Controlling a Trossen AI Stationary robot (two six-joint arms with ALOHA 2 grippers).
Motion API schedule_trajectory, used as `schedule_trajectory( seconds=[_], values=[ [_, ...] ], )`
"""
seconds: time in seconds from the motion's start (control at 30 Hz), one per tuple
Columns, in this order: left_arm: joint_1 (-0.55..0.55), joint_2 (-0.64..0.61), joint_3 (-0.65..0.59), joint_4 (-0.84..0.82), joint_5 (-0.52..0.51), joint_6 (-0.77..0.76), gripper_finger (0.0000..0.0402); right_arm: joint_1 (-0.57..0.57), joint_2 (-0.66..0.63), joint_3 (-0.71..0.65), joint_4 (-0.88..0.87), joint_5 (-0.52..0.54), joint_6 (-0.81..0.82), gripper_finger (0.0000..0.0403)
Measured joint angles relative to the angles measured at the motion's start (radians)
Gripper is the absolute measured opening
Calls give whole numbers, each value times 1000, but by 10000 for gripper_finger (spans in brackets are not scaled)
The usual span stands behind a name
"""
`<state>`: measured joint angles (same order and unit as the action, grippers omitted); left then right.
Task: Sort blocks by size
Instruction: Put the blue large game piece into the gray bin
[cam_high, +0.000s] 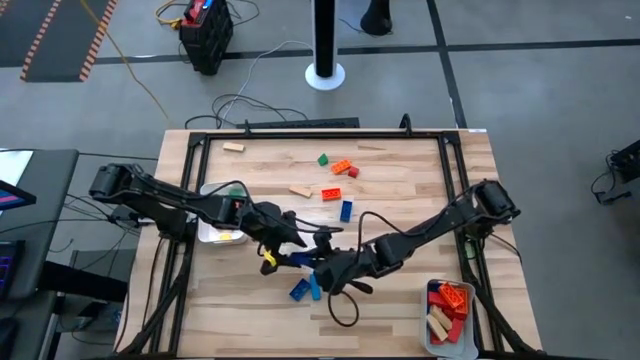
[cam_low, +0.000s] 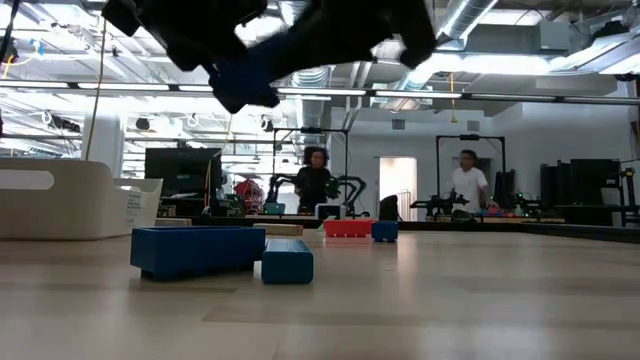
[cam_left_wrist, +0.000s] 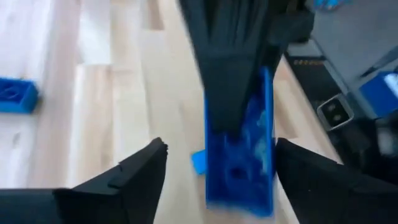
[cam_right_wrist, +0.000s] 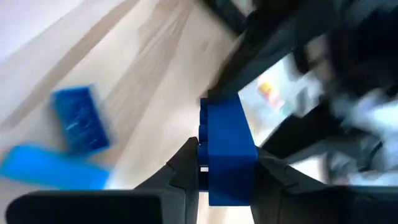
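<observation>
A blue block (cam_right_wrist: 227, 149) hangs above the table's near middle, with my right gripper (cam_right_wrist: 227, 167) shut on it. My left gripper (cam_left_wrist: 221, 149) is open at the same block (cam_left_wrist: 242, 155), one finger on either side, with a clear gap on one side. In the high view the two grippers meet at the block (cam_high: 306, 258). Below them a blue bar (cam_low: 195, 250) and a short blue block (cam_low: 287, 262) lie flat on the table. Several more blocks lie farther back, among them a green one (cam_high: 323, 159) and an orange one (cam_high: 332, 194). My right gripper pinches the blue block by two opposite sides (cam_right_wrist: 208, 163) between its two fingers. It comes from the table's right side, slanting down. The block is lifted clear of the table and juts out past the fingertips toward my left gripper.
A white tray (cam_high: 210, 232) stands at the left under my left arm. A second white tray (cam_high: 432, 330) at the near right holds red, orange and tan blocks. A tan block (cam_high: 233, 147) lies at the far left. People stand in the room beyond the table.
</observation>
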<state>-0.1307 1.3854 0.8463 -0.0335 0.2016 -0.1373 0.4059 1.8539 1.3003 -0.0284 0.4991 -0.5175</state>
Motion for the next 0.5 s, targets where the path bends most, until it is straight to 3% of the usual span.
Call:
schedule_trajectory(
  seconds=[0.1, 0.23, 0.5],
  values=[
    [-6, -17, 0, -51, -36, 22, 291, 39, -23, 0, -164, 2, 191, 125],
    [-60, -47, 0, -112, -131, 66, 292, 112, -103, 0, -425, -29, 622, 123],
    [-195, -62, 0, -145, -251, 65, 292, 241, -295, 0, -836, -314, 1507, 127]
  ],
)
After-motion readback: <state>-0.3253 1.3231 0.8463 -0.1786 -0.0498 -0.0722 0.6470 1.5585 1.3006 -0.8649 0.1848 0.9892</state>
